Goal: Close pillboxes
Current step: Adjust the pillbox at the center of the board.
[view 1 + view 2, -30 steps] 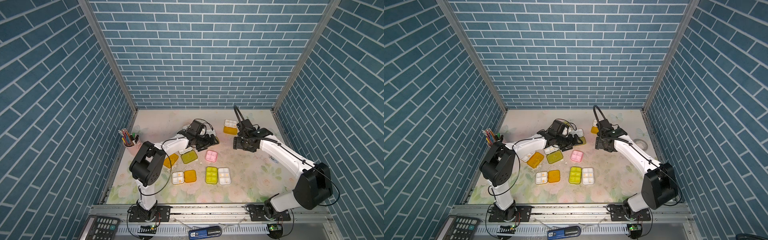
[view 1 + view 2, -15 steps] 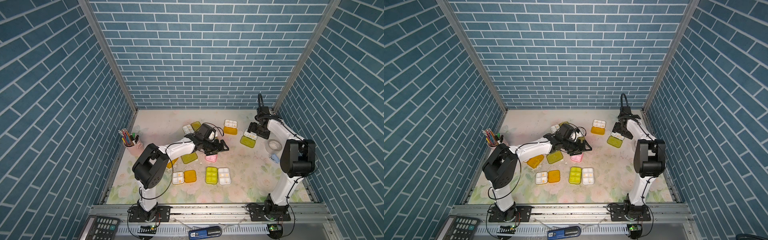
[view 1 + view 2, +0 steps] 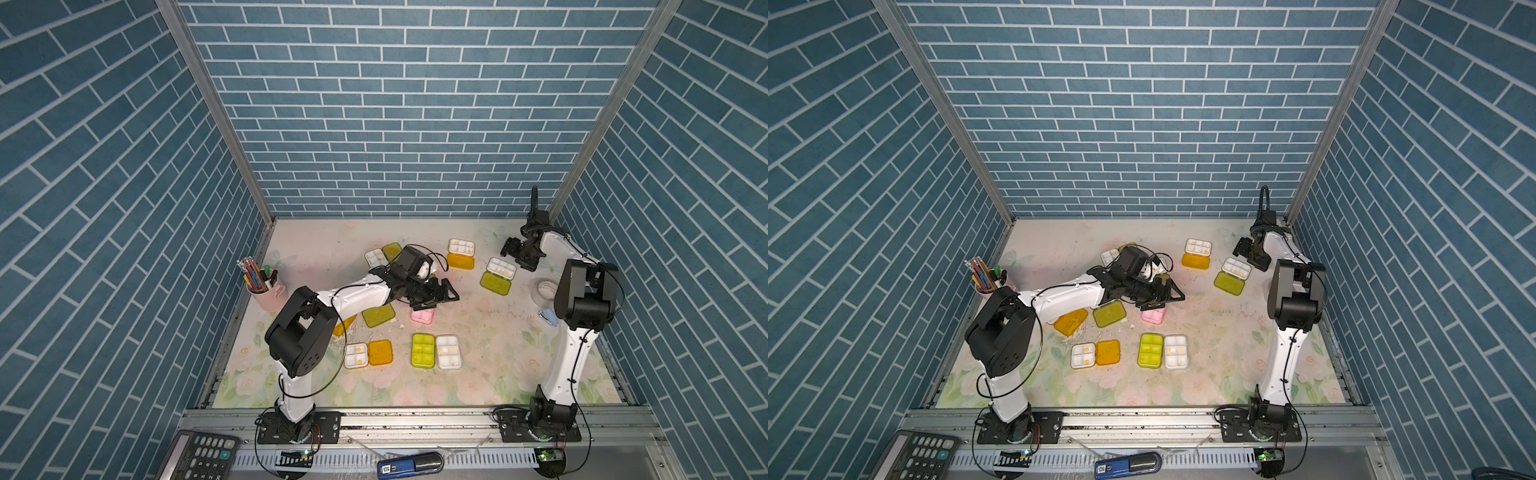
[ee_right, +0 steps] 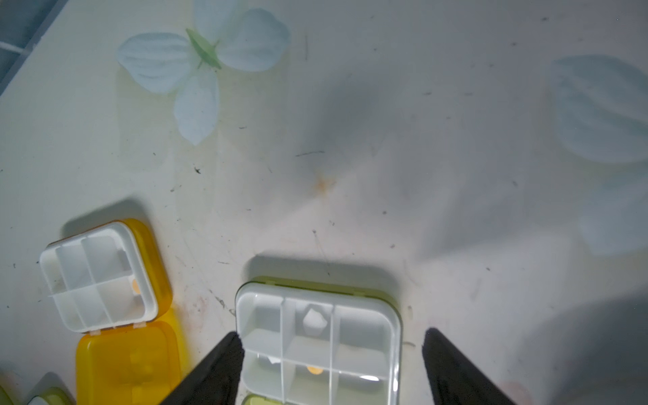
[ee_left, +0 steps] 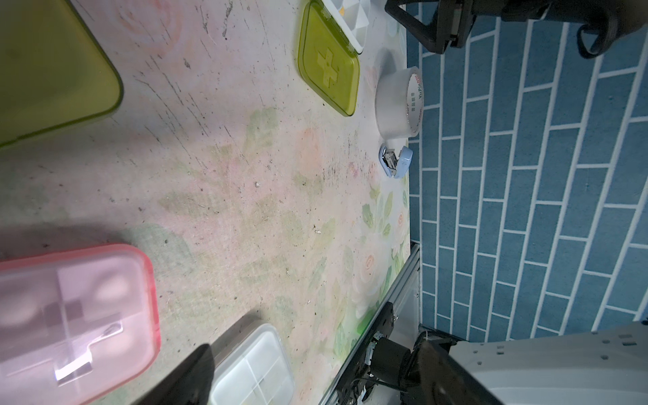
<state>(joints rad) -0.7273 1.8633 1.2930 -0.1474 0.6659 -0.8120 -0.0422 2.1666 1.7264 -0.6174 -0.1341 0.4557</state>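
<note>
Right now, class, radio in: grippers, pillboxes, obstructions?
Right gripper open over open green-lidded pillbox. Left gripper above closed pink pillbox, jaws unclear. No obstruction seen.

Lab test cell: brick-print panel walls (image 3: 399, 104), aluminium frame (image 3: 415, 419), floral tabletop (image 3: 478, 374)

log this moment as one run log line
right gripper open, flanking open yellow-green pillbox | left gripper by closed pink pillbox | far orange pillbox open
</note>
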